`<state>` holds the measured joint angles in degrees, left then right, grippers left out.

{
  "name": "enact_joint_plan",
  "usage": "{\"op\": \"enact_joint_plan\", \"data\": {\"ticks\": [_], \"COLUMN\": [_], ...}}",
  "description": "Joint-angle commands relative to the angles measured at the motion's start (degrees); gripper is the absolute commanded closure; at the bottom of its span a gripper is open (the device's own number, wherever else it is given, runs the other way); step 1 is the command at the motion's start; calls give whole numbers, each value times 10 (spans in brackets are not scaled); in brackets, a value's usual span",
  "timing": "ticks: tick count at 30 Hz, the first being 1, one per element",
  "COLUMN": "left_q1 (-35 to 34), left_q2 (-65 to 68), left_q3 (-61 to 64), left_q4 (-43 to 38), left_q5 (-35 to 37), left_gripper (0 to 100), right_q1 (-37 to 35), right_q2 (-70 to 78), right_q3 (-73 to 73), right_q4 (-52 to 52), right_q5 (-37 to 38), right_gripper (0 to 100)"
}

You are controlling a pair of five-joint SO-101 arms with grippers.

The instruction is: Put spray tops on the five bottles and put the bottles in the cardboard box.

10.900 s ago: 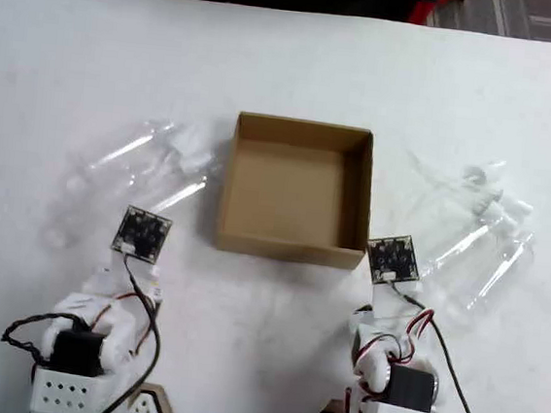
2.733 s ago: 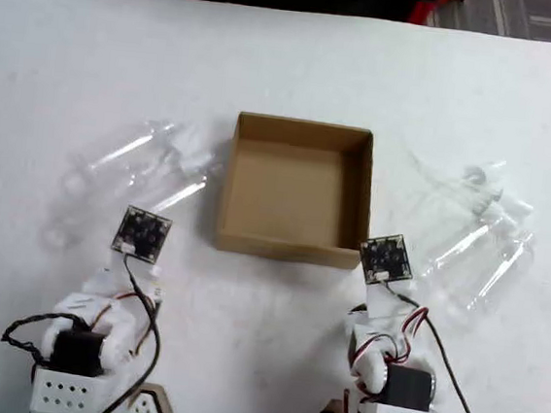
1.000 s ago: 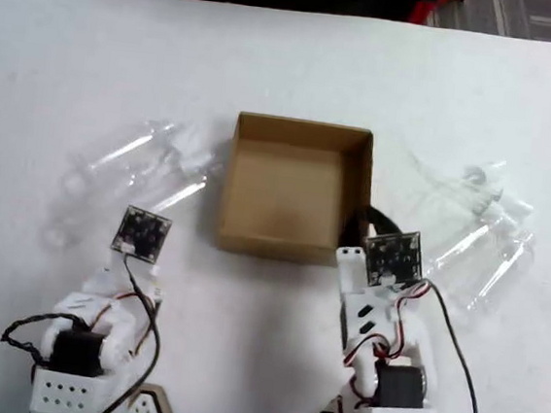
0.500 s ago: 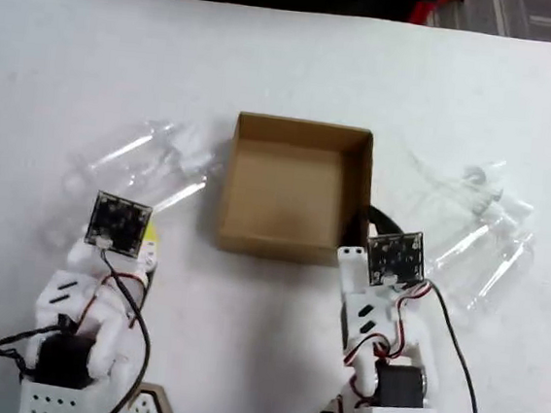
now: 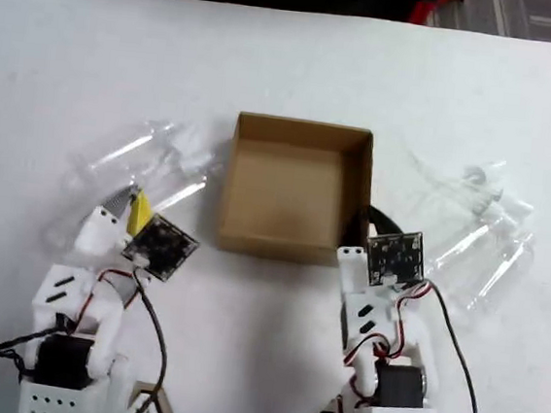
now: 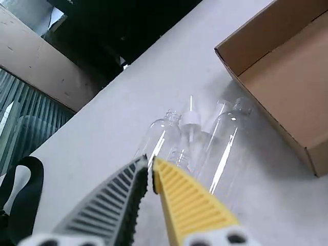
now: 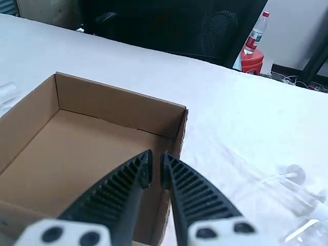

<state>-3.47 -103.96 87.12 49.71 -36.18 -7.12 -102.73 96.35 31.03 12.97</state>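
my left claw (image 6: 150, 165) is shut near the clear bottles (image 6: 169, 136) and a white spray top (image 6: 190, 119) lying left of the cardboard box (image 5: 303, 124), which sits in the middle of the table (image 5: 289, 61). my right claw (image 7: 156, 169), also shut, hangs over the box's near right corner, with more bottles (image 5: 486, 248) toward the table's right edge. a red bottle (image 7: 254, 47) stands past the far edge.

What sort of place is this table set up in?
Probably an office or lab workroom: a white table set up as a workbench, what looks like a black mesh chair behind it, and loose cables beyond.
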Motion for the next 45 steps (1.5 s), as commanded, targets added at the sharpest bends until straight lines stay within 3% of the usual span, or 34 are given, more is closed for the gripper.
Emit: {"op": "enact_joint_plan", "data": {"ticks": [1, 8, 16, 22, 31, 35, 40, 45], "left_q1": [-2, 69, 76, 67, 13, 12, 12, 3], "left_q2": [-4, 52, 387, 639, 916, 1030, 1173, 1301], "left_q3": [-68, -224, -419, -618, -916, -1022, -1142, -1255], "left_q4": [-5, 53, 107, 236, 378, 398, 401, 399], "left_q5": [30, 62, 55, -60, -159, -190, -191, -192], "left_gripper": [976, 976, 976, 976, 976, 959, 855, 857], "right_q1": [6, 6, 6, 6, 7, 7, 7, 7], "right_q2": [4, 4, 7, 80, 186, 190, 190, 190], "right_q3": [5, 5, 5, 8, 8, 8, 8, 8], "right_q4": [-9, -9, -9, -76, -181, -185, -185, -185], "right_q5": [-5, -5, -5, -4, -4, -4, -4, -4], "right_gripper": [981, 981, 981, 981, 981, 981, 981, 981]}}
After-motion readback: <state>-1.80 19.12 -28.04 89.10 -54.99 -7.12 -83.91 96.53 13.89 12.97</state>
